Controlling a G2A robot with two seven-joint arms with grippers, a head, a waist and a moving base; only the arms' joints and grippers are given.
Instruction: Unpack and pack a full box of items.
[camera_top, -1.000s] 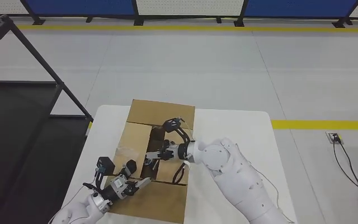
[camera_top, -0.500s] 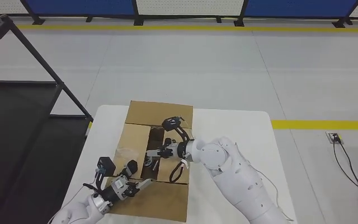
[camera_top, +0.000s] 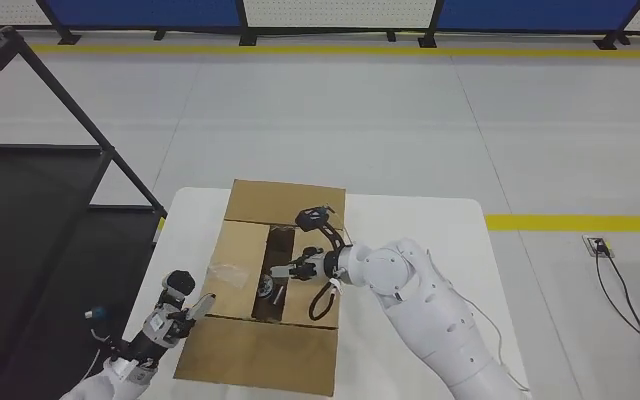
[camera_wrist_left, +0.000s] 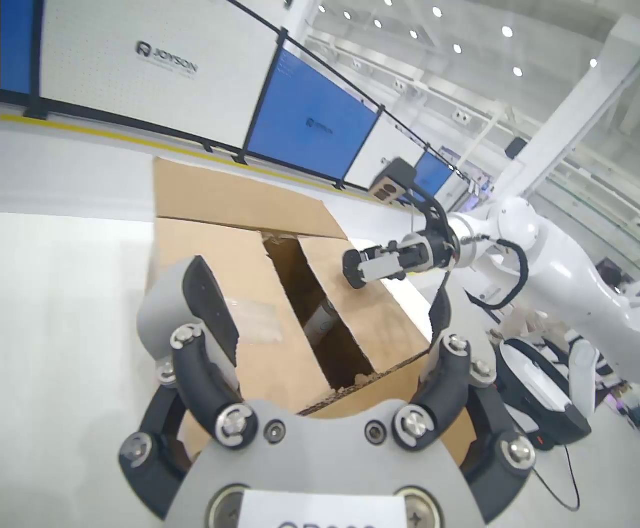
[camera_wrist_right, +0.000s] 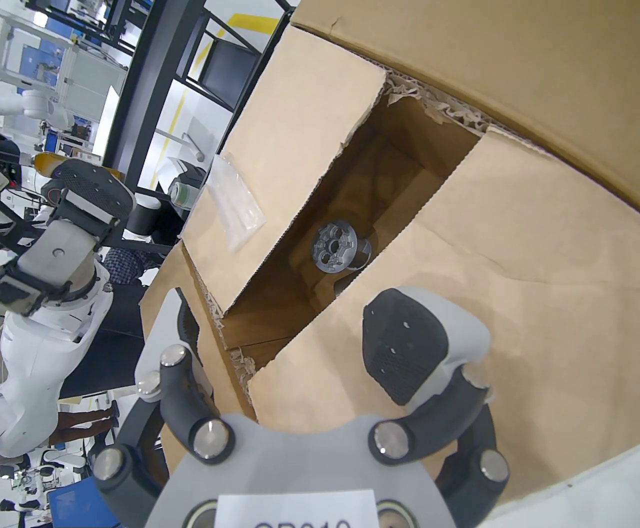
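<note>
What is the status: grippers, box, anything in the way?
Left gripper open, empty, by the box near corner. Right gripper open, empty, at the flap gap. Grey part inside; flaps half shut over it. Clear bag on one flap.

Counted: one cardboard box (camera_top: 255, 350), flaps open, on one white table (camera_top: 420, 230). One clear plastic bag (camera_top: 228, 272) lying on a flap. One grey round metal part (camera_wrist_right: 332, 247) inside the box.
</note>
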